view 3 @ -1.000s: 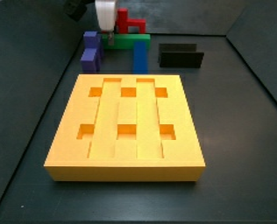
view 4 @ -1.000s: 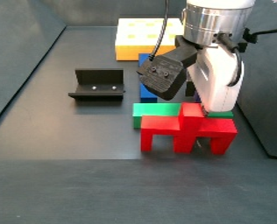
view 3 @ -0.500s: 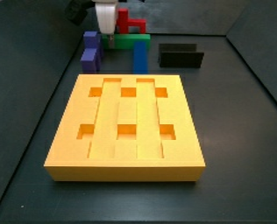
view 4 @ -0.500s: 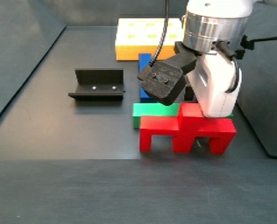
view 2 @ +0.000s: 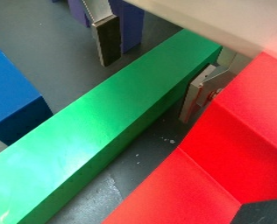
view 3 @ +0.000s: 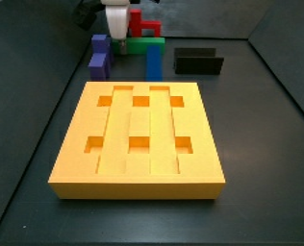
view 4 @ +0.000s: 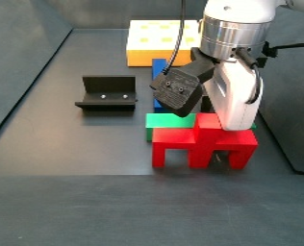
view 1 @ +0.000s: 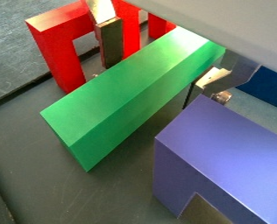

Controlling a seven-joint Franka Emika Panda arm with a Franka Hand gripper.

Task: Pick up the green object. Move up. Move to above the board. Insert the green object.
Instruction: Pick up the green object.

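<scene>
Wrist views both: we log the gripper (view 1: 162, 59) low over the green object (view 1: 135, 94), jaws spread, one finger (view 2: 104, 39) on each long side, neither clearly pressing. Green object lies flat on the floor between the red block (view 2: 229, 144) and blue bar (view 2: 15, 87). Board (view 3: 139, 142) sits well apart.

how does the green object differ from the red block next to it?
Colour: the green object is bright green, the red block red. Shape: the green object is a long plain bar lying flat on the floor; the red block stands on legs with gaps between them. State: the gripper straddles the green object, one finger on each long side; the red block is outside the fingers. Both are plastic-looking and sit side by side.
</scene>
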